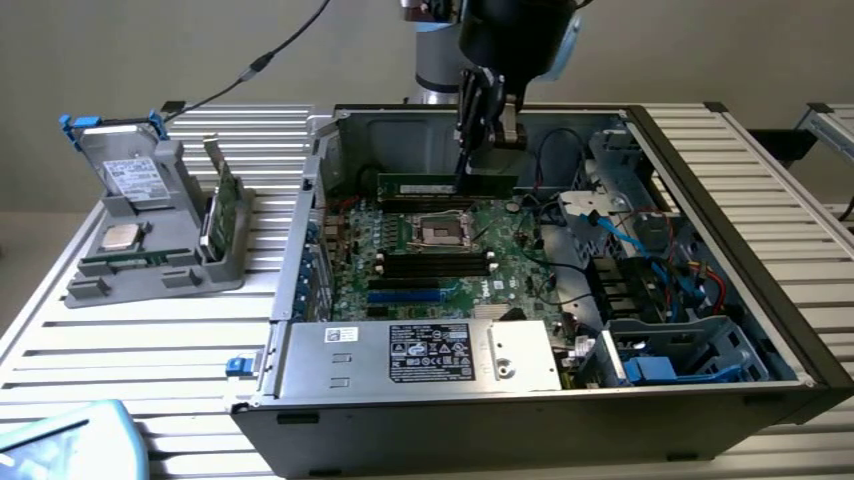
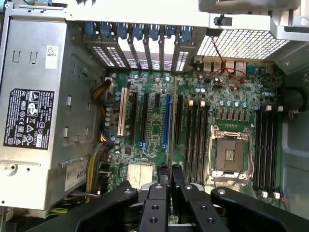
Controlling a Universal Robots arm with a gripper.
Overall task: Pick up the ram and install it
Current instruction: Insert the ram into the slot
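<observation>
The hand (image 1: 470, 172) hangs inside the open computer case (image 1: 767, 270), its two fingers closed on the ram (image 1: 424, 186), pinching it near the middle, a little toward the exterior view's right. The ram is a long green stick held level and on edge, lifted clear of the motherboard (image 1: 497, 262) and poised over the board's far part, just beyond the empty processor socket (image 1: 441, 232). Nearer the camera than the socket lie the black memory slots (image 1: 424, 264), with nothing seated in them. In the wrist view the fingertips of the hand (image 2: 170, 170) sit almost together, looking down on the same board, where the socket (image 2: 229, 154) lies between two banks of long black slots (image 2: 195, 140). The grey power supply (image 1: 414, 350) with its label fills the near end of the case in the exterior view. Outside the case, on the exterior view's left, a grey holder (image 1: 160, 262) stands on the ribbed metal tabletop (image 1: 147, 345), well apart from the hand. It carries a square silver processor chip (image 1: 123, 237) and a taller green card (image 1: 222, 215) set upright in a slot.
</observation>
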